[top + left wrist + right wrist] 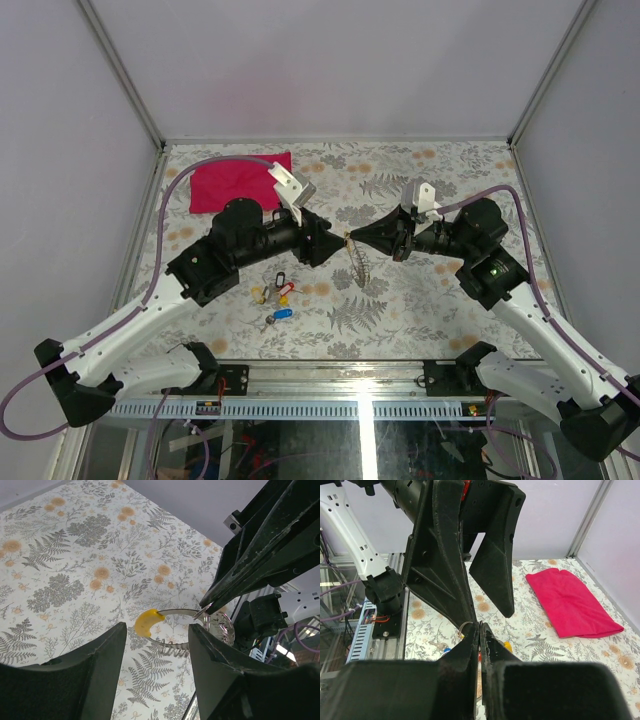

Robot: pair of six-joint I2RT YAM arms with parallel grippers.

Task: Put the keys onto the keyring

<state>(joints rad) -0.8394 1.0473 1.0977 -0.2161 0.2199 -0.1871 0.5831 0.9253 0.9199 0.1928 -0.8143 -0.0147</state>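
My right gripper (354,238) is shut on the keyring (347,238) and holds it above the table. Its thin ring (176,612) shows close in the left wrist view, pinched by the right fingertips (214,600), with a yellow key head (146,621) at its left side. The chain (359,268) hangs down from it. My left gripper (337,243) is open, its fingers (105,650) on either side of the ring without gripping it. The other keys (277,296), red, blue and black, lie on the table below the left arm. The right wrist view shows the shut right gripper (479,626) with the open left gripper (490,614) facing it.
A red cloth (236,182) lies at the back left of the floral table (440,300). Metal frame posts and pale walls enclose the table. The two arms meet tip to tip over the middle.
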